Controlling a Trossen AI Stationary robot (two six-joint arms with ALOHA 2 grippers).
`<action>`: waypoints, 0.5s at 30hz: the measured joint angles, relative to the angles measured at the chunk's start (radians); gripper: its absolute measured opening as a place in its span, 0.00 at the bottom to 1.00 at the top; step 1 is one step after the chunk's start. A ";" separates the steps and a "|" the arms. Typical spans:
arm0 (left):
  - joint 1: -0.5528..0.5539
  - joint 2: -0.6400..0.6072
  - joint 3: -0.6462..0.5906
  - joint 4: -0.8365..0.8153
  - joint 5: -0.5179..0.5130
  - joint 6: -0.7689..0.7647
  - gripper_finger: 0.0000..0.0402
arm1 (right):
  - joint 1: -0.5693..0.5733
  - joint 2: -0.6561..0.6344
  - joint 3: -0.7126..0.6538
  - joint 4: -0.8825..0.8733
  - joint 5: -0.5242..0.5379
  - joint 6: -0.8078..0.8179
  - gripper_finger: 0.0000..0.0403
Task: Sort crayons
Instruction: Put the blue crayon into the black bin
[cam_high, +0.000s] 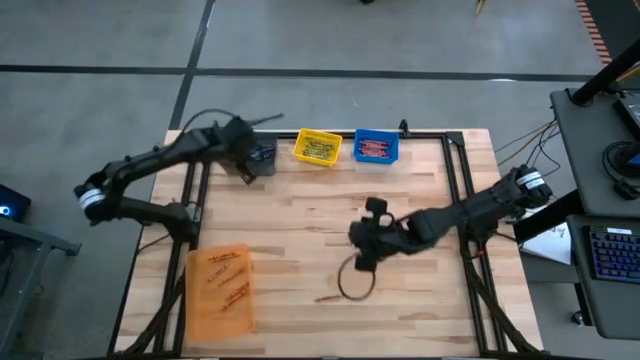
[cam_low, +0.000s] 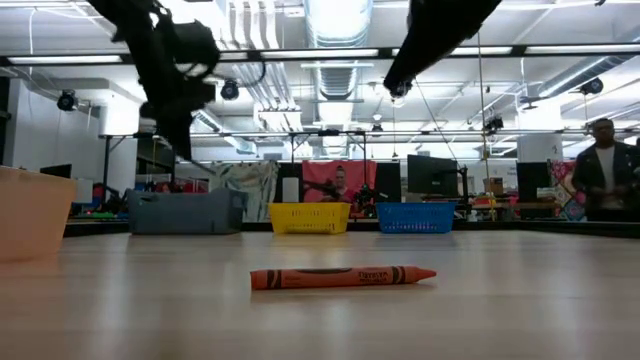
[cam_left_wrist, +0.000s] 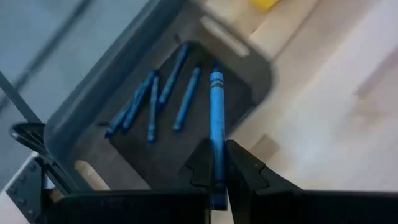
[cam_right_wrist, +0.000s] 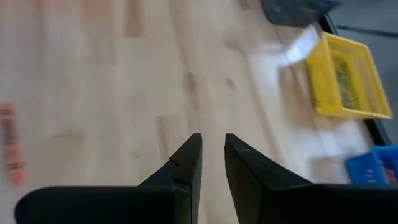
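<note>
My left gripper (cam_high: 250, 168) is at the table's far left, above a grey bin (cam_left_wrist: 93, 106), and is shut on a blue crayon (cam_left_wrist: 216, 106). Several blue crayons (cam_left_wrist: 152, 102) lie on that bin's floor. My right gripper (cam_high: 361, 262) hangs over the middle of the table; its fingers (cam_right_wrist: 211, 155) stand a narrow gap apart with nothing between them. An orange crayon (cam_low: 343, 277) lies flat on the table near the front, left of my right gripper in the right wrist view (cam_right_wrist: 11, 149). My left gripper pinches the blue crayon between its two fingers by the rear part of its shaft (cam_left_wrist: 217, 163). The crayon lies along the fingers and sticks out forward past their tips. It is lifted clear, with its front end (cam_left_wrist: 215, 73) over the grey bin's inside.
A yellow bin (cam_high: 318, 148) and a blue bin (cam_high: 376, 147), both holding crayons, stand at the far edge to the right of the grey one. An orange bin (cam_high: 220, 290) with orange crayons stands at the near left. A dark loop of cable hangs from my right gripper.
</note>
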 joint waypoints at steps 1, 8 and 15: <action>0.043 0.027 0.011 -0.004 0.034 0.026 0.00 | -0.019 -0.001 0.000 -0.008 -0.002 -0.008 0.15; 0.191 0.243 0.092 -0.041 0.083 0.157 0.00 | -0.108 -0.001 -0.002 -0.011 -0.084 -0.069 0.15; 0.199 0.374 0.184 -0.037 0.037 0.223 0.00 | -0.114 -0.001 -0.003 -0.011 -0.089 -0.085 0.15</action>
